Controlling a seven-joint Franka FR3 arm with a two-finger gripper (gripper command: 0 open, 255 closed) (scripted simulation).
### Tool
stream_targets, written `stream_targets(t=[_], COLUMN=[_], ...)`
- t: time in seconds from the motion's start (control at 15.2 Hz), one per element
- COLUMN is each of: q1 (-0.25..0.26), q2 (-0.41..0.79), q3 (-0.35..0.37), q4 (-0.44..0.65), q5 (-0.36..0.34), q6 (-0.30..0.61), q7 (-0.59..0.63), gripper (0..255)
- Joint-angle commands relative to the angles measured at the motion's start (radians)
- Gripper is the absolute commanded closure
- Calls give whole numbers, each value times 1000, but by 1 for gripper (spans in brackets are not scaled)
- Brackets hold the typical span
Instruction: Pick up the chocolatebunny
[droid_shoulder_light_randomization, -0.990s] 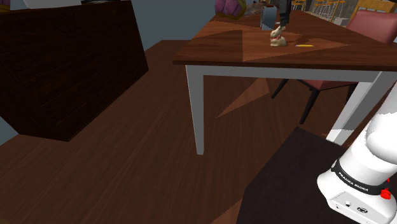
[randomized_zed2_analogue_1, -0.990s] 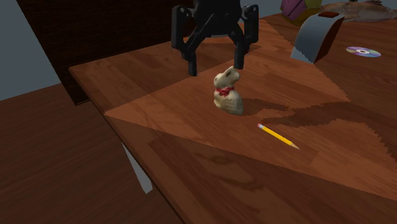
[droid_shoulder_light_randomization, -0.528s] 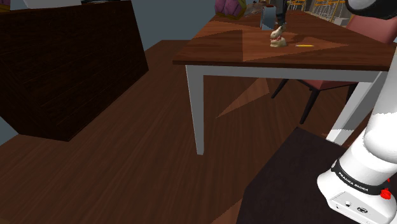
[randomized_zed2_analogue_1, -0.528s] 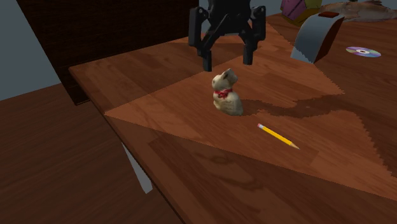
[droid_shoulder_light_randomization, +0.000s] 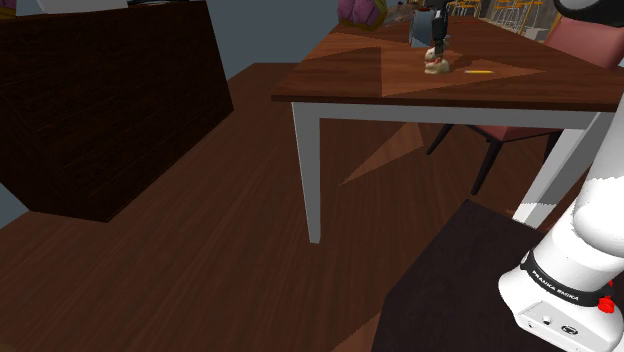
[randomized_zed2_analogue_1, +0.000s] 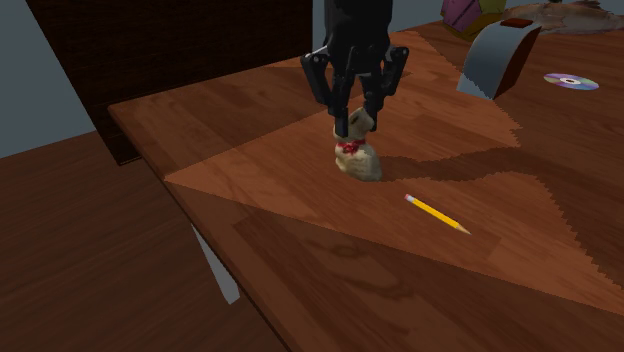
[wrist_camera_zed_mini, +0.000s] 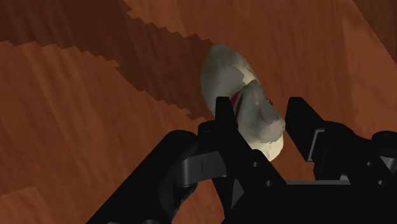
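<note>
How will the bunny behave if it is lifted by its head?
Probably rigid: the chocolate bunny looks moulded and solid. Standing tall on a small base, it may tip. Its rounded head, at the gripper, might slip.

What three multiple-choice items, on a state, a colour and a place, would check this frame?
1. The gripper is: A shut on the pencil; B open, astride the bunny's head; C shut, high above the table.
2. The bunny's ribbon is: A blue; B green; C red.
3. The pencil lies: A on the table, apart from the bunny; B against the bunny; C across the gripper.
Answers: B, the wrist view shows a finger each side of the head; C, red shows at the neck; A, bare wood separates them.
</note>
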Motion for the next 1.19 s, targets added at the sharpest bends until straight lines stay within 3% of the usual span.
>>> stream_targets(t=[0.0,0.4,1.12], q1=[0,0,-41], q2=[0,-3,102], q3=[0,0,-10], q4=[0,-6,295], q5=[0,-1,34], q6=[1,4,-196], q7=[0,0,-43], gripper=[255,255,255])
